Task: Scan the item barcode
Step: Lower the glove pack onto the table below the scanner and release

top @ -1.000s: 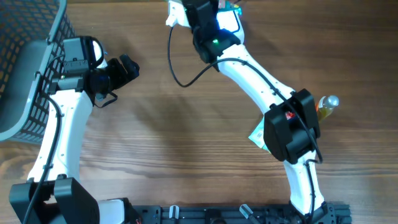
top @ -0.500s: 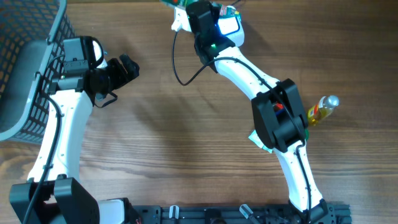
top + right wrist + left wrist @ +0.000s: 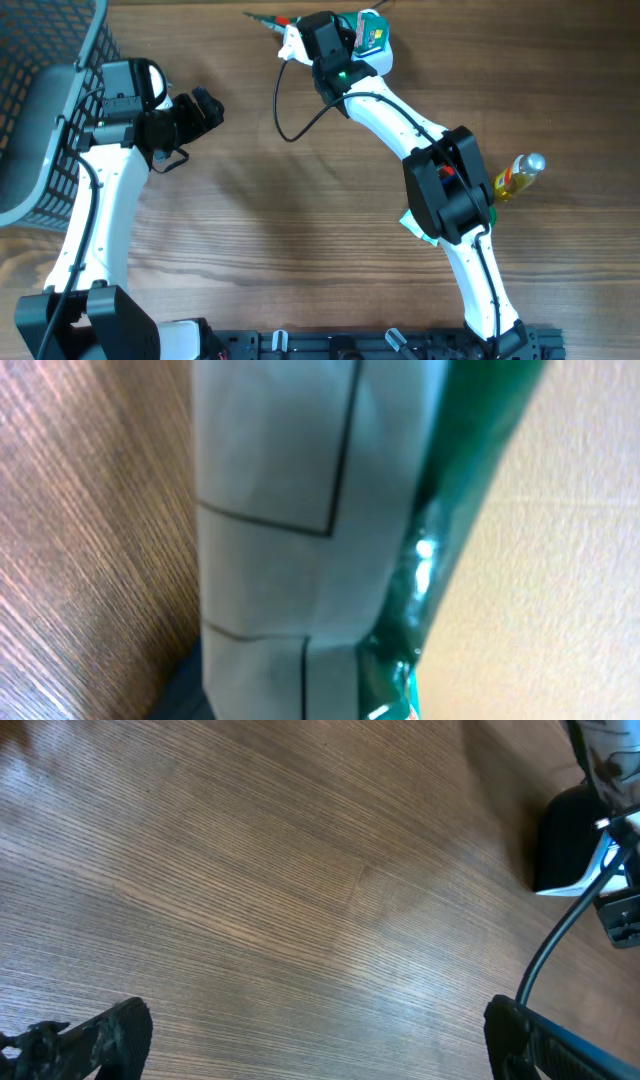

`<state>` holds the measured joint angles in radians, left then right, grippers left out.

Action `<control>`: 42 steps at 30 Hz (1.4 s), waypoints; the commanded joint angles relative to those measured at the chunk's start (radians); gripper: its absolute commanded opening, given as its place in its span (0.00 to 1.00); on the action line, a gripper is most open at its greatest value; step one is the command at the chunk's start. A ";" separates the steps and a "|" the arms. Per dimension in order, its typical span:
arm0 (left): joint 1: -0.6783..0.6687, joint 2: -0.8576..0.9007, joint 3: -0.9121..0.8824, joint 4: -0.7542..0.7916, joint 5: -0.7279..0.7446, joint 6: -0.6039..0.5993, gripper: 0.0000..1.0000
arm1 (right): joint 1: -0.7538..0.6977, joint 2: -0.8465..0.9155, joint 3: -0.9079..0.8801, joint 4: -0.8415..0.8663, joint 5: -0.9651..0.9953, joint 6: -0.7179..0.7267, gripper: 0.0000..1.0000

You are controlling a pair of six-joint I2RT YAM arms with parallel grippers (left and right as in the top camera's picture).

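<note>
Item: green packet [image 3: 452, 478], flat and glossy, clenched in the right fingers [image 3: 292, 30] at the far edge of the desk [image 3: 260, 230]. From overhead it shows edge-on as a thin green sliver with a red spot, jutting left of the fingers; a second ago only a bit of it showed. The right arm [image 3: 400, 110] has swung since then, its dark elbow housing now nearer the middle of the desk, so more of the yellow bottle [image 3: 517, 175] with its silver cap is uncovered. The left arm [image 3: 100, 200] is unchanged, with the left fingers [image 3: 205, 105] spread wide above bare wood. Markings: the packet's white panel carries thin dark ruled boxes, with no legible text or barcode in the close view. The packet's other end beside the right wrist bears a label too small to read, as does the bottle. A pale green packet corner [image 3: 413, 222] shows under the right arm. A grey mesh basket [image 3: 40, 100] sits at the left edge.
</note>
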<state>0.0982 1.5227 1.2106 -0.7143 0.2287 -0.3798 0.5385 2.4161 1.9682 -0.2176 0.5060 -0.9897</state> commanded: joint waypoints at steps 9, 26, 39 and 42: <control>0.003 -0.010 0.009 0.004 -0.018 0.008 1.00 | -0.099 -0.526 0.003 -0.586 -0.151 0.791 0.04; 0.003 -0.010 0.009 0.004 -0.018 0.008 1.00 | -0.196 -0.537 -0.612 -0.865 -0.765 1.285 0.42; 0.003 -0.010 0.009 0.004 -0.018 0.008 1.00 | -0.196 -0.560 -0.307 -0.926 -0.595 1.330 1.00; 0.003 -0.010 0.009 0.004 -0.018 0.008 1.00 | -0.196 -0.565 -0.285 -0.927 -0.595 1.330 1.00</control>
<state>0.0982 1.5227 1.2106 -0.7139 0.2287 -0.3798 0.3393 1.8717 1.6596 -1.1385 -0.1162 0.3256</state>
